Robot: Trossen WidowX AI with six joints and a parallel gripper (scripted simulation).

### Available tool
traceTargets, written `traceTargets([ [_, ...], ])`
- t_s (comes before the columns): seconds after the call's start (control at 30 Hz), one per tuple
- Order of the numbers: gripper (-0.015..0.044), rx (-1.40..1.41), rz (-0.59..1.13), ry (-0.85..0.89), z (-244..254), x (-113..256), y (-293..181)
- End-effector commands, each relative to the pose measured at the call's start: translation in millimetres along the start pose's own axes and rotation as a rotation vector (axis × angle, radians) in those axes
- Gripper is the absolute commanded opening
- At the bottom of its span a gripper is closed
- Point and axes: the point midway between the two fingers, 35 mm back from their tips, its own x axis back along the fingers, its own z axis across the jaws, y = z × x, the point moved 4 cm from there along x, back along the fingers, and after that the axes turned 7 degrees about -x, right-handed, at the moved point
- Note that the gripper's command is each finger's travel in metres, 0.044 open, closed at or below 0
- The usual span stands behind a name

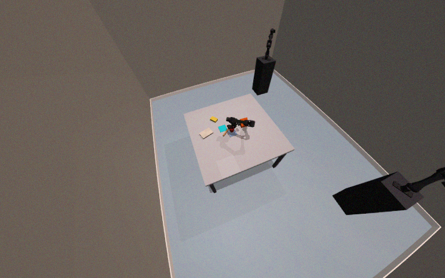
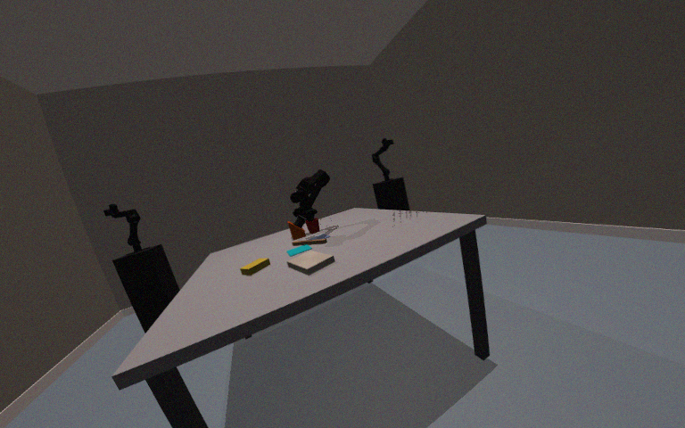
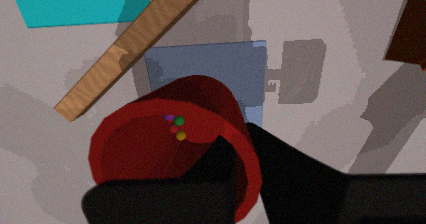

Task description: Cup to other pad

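Observation:
A red cup (image 1: pixel 231 130) (image 2: pixel 312 226) (image 3: pixel 220 96) hangs upright or nearly so, a little above the blue pad (image 1: pixel 232 135) (image 3: pixel 205 59). My gripper (image 3: pixel 239 129) is shut on the cup's wall, one finger inside the cup and one outside. Several small marbles (image 3: pixel 178 121) lie inside the cup; green, purple, red and yellow ones show. The cyan pad (image 1: pixel 222 128) (image 2: pixel 299 251) (image 3: pixel 75 4) lies beyond the plank, with nothing on it. The near side of the cup is partly hidden by the finger in the wrist view.
A wooden plank (image 1: pixel 225 132) (image 2: pixel 309 242) (image 3: pixel 115 59) lies between the two pads. An orange object (image 1: pixel 244 120) (image 2: pixel 296 231) stands by the arm. A yellow block (image 1: pixel 213 119) (image 2: pixel 255 266) and a flat cream box (image 1: pixel 205 133) (image 2: pixel 309 261) lie past the cyan pad.

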Motion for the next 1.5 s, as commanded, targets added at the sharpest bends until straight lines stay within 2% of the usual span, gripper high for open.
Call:
traceTargets([
  [0.0, 0.0000, 0.003, -0.004, -0.001, 6, 1, 6],
  [1.47, 0.0000, 0.006, -0.007, 0.001, 61, 5, 59],
])
